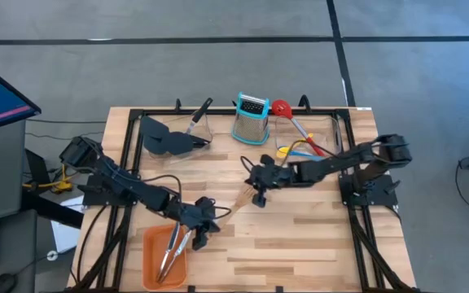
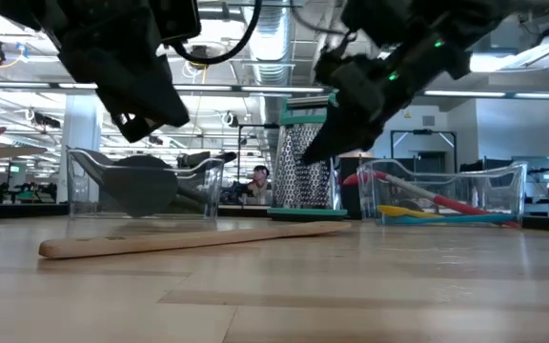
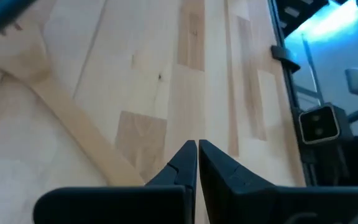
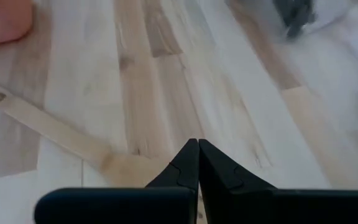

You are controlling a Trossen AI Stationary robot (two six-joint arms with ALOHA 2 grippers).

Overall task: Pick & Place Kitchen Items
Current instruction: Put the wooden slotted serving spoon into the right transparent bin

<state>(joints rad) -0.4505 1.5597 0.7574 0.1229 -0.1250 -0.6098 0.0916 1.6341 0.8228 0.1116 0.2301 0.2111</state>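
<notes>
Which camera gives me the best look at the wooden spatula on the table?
The low view: the long pale wooden spatula lies full length on the boards. The high view partly hides it between the arms; each wrist view shows only part of it.

The left tool [image 3: 197, 163] has its two dark fingers pressed together, tips meeting above the pale wooden desk [image 3: 210, 74]. Just beside the tips, a wooden slotted spatula [image 3: 73, 118] lies flat, its handle running diagonally away from them.
</notes>
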